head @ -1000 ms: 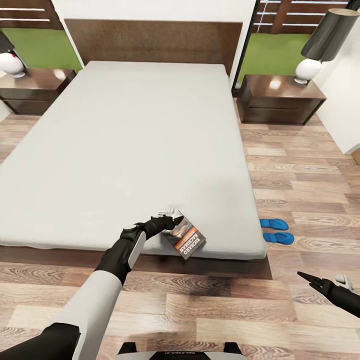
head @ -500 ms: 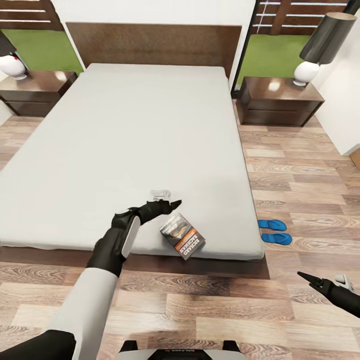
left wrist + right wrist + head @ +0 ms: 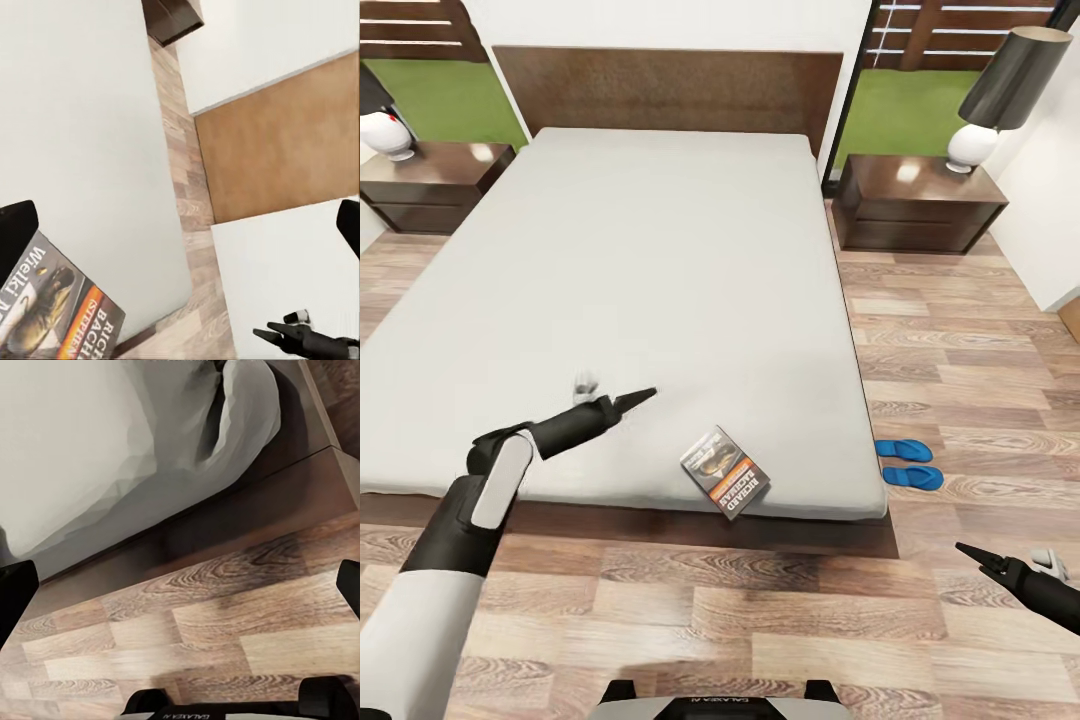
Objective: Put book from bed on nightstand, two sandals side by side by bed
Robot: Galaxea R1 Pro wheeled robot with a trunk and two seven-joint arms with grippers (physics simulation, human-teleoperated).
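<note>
Head view: at the lower right of the frame the right gripper (image 3: 972, 553) is seen over the floor (image 3: 760, 620), with its fingers pointed and nothing between them; whether a gap is left cannot be told from here. In the right wrist view the two tips stand at opposite edges of the picture, so the jaws are judged to be wide apart and empty. At the lower left the left gripper (image 3: 641, 395) is held above the bed (image 3: 660, 260), its tips close to a point in this view, yet in the left wrist view they are far apart, and nothing is held.

The book (image 3: 726, 472) lies flat on the mattress near the foot edge, right of centre, apart from the left gripper. The two sandals (image 3: 910, 463) lie on the floor just beside the bed, at the right, one next to the other.

Farther away, one nightstand (image 3: 920, 205) with a lamp (image 3: 1000, 95) is seen at the upper right.

The book step is judged to be done. For the next move, the left gripper must be kept away from the book.
</note>
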